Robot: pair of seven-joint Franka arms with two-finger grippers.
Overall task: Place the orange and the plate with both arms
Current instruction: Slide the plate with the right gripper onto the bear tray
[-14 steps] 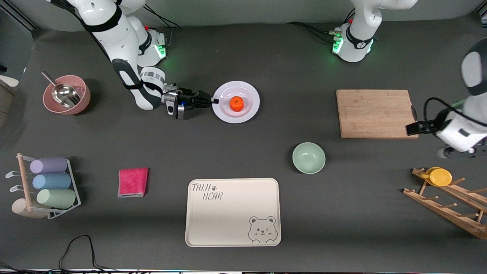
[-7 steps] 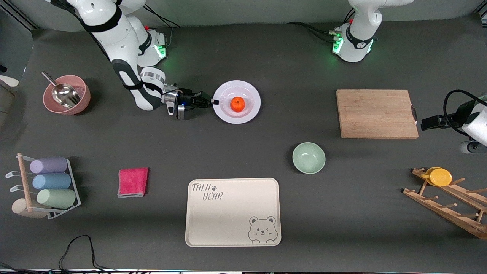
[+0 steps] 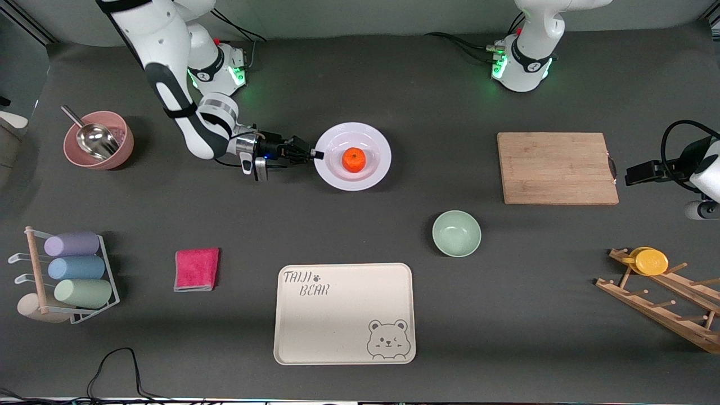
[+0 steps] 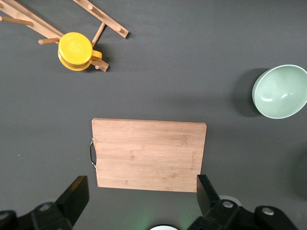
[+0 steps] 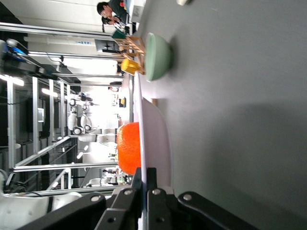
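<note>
The white plate (image 3: 378,140) carries the orange (image 3: 354,160) at its centre and is held a little above the table, between the two arm bases' ends. My right gripper (image 3: 315,153) is shut on the plate's rim at the side toward the right arm's end. In the right wrist view the jaws (image 5: 146,179) pinch the thin rim of the plate (image 5: 156,139), with the orange (image 5: 128,148) just past them. My left gripper (image 3: 629,174) is open and empty, high over the table beside the wooden cutting board (image 3: 557,167); its fingers (image 4: 76,194) stand wide apart above the board (image 4: 148,153).
A pale green bowl (image 3: 456,233) sits nearer the front camera than the board. The beige bear tray (image 3: 344,313) lies near the front edge. A pink cloth (image 3: 196,269), a pink bowl with scoop (image 3: 98,140), a cup rack (image 3: 67,275) and a wooden rack with yellow cup (image 3: 651,261) stand around.
The right gripper has raised the plate with the orange and carried it slightly toward the left arm's end. The left arm has drawn back from the cutting board toward the table's end.
</note>
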